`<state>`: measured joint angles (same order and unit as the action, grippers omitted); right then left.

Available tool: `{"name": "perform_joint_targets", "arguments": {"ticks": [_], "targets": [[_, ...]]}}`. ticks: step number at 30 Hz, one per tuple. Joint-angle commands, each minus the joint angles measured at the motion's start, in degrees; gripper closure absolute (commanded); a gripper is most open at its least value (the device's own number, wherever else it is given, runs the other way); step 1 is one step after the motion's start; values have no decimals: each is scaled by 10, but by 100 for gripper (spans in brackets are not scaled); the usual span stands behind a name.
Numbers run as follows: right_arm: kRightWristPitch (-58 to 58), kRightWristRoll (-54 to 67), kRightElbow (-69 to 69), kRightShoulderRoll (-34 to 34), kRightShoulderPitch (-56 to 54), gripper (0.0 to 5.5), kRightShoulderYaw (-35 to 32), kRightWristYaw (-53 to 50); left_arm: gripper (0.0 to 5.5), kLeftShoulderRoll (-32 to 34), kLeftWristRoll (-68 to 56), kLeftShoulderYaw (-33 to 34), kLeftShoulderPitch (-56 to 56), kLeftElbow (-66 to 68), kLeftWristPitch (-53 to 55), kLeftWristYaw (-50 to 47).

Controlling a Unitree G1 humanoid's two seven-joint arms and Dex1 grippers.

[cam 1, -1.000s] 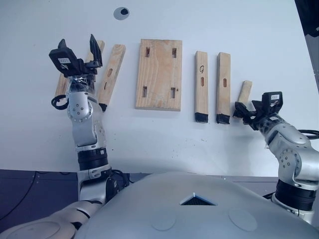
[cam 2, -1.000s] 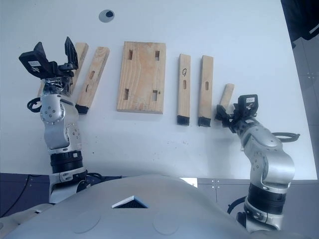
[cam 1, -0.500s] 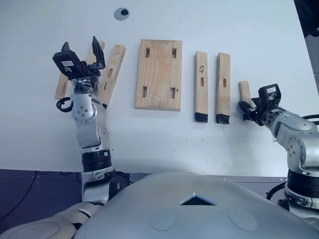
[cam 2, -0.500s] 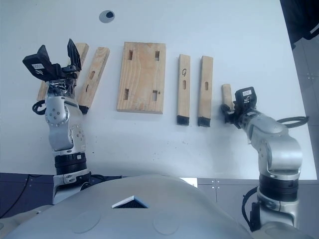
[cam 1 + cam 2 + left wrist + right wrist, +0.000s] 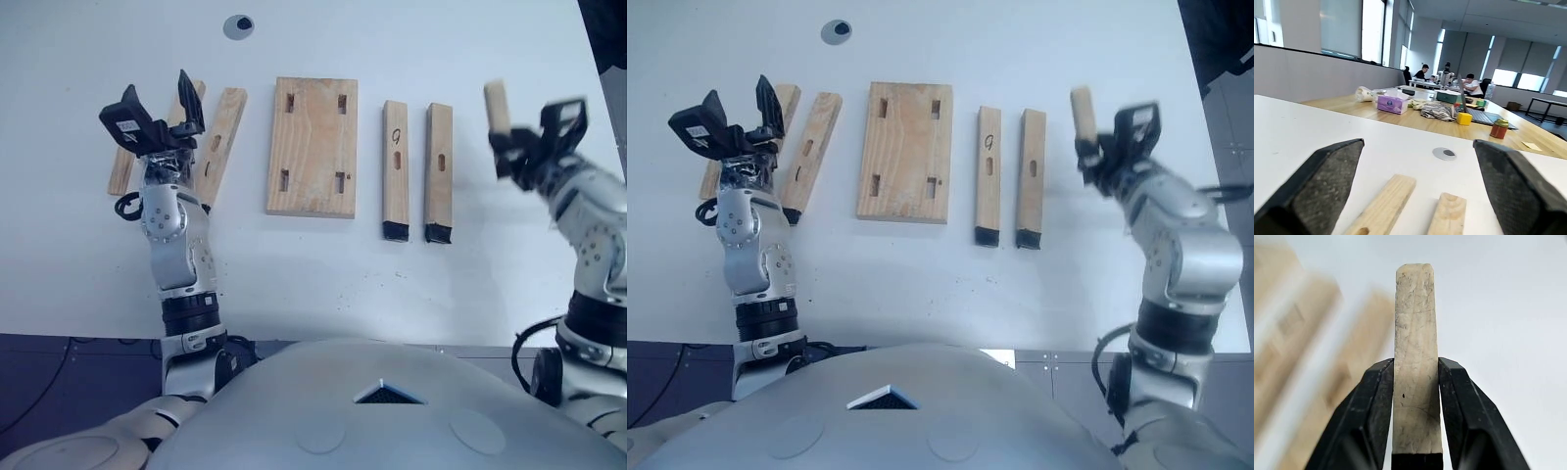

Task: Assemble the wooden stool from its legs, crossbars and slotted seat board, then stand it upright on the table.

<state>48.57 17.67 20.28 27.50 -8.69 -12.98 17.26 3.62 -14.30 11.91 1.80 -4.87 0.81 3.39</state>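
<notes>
Lifted clear of the table (image 5: 441, 39), the crossbar (image 5: 497, 105) sits pinched in the right gripper (image 5: 1417, 396), right of the seat board (image 5: 313, 147); the left gripper (image 5: 157, 106) hangs spread above the left legs (image 5: 223, 127).

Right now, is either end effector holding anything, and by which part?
The right end effector pinches the short pale wooden crossbar by one end. The left end effector is open and empty.

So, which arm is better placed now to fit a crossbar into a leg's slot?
Right. The right gripper is shut on a crossbar, held above the table, near the two slotted legs. The left gripper is open and empty above the left legs.
</notes>
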Motion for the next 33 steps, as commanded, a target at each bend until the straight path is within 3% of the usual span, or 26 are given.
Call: {"name": "perform_joint_targets", "arguments": {"ticks": [1, 5, 12, 21, 29, 33], "targets": [[-153, -14, -64, -17, -66, 421, 7, 24, 140, 8, -103, -13, 59, -51, 98, 52], [-298, -16, -95, -11, -131, 421, 61, 111, 140, 29, -235, -36, 131, -135, 269, 68], [-241, 14, -9, 4, -181, 421, 95, 154, 140, 30, -408, 16, 227, -196, 408, -27], [-181, -7, 59, -14, -161, 421, 182, 130, 140, 17, -498, -15, 225, -219, 453, -80], [-182, -7, 80, -36, -166, 421, 217, 124, 140, 13, -508, -35, 218, -207, 454, -89], [-183, -8, 83, -38, -166, 421, 226, 124, 190, 11, -515, -36, 217, -205, 452, -92]]}}
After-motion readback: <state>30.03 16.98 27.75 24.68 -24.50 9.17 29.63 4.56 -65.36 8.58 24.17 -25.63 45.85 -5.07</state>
